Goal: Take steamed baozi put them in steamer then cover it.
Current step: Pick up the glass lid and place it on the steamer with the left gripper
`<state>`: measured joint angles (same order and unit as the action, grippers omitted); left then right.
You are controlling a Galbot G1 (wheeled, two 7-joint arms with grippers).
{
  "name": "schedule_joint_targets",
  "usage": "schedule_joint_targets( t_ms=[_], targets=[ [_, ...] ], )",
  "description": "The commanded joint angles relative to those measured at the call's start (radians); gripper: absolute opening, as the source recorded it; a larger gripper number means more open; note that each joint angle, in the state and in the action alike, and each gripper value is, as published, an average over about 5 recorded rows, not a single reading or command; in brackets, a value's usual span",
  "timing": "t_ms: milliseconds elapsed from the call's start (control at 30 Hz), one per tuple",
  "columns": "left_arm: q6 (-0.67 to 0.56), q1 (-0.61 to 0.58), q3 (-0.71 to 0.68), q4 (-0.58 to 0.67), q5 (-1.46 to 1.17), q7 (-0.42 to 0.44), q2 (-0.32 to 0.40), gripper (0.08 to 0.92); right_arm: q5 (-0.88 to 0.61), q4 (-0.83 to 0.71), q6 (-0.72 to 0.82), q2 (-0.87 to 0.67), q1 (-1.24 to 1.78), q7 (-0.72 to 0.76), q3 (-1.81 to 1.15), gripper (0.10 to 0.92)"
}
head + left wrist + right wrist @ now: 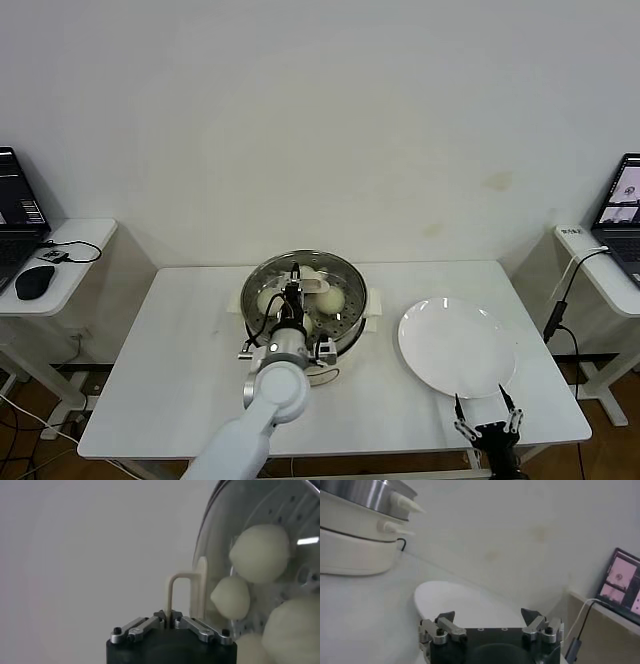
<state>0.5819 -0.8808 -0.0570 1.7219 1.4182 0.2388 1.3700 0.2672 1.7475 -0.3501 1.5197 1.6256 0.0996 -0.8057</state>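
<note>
The steamer (345, 268), a shiny steel pot in a cream-white base, stands at the table's middle back. Baozi (331, 298) lie inside; in the left wrist view I see several (260, 552) through the glass. The clear cover (215, 525) is over the pot; I cannot tell if it rests fully on the rim. My left gripper (293, 292) is above the pot, shut on the cover's cream handle (172, 592). My right gripper (487, 418) is open and empty at the table's front right, just before the white plate (457, 345).
The empty plate (465, 602) lies right of the steamer (355, 545). Side tables stand on both sides, with a laptop (18, 205) and mouse (35, 281) on the left and a laptop (622, 580) with cables on the right.
</note>
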Motion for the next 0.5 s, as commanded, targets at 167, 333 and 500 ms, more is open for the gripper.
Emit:
schedule_joint_targets(
  t_ms=[167,333,500],
  targets=[
    [0.001,-0.002,0.003,0.006,-0.007,-0.011,0.007,0.144,0.004,0.000,-0.002,0.002,0.003,0.000,0.005,0.823],
    [0.000,-0.017,0.005,0.042,-0.024,-0.023,0.000,0.208,0.007,0.001,-0.002,0.003,0.004,0.001,0.008,0.823],
    [0.000,-0.060,0.018,0.126,-0.044,-0.031,-0.028,0.346,0.010,0.003,-0.002,0.004,0.006,0.001,0.010,0.823]
  ],
)
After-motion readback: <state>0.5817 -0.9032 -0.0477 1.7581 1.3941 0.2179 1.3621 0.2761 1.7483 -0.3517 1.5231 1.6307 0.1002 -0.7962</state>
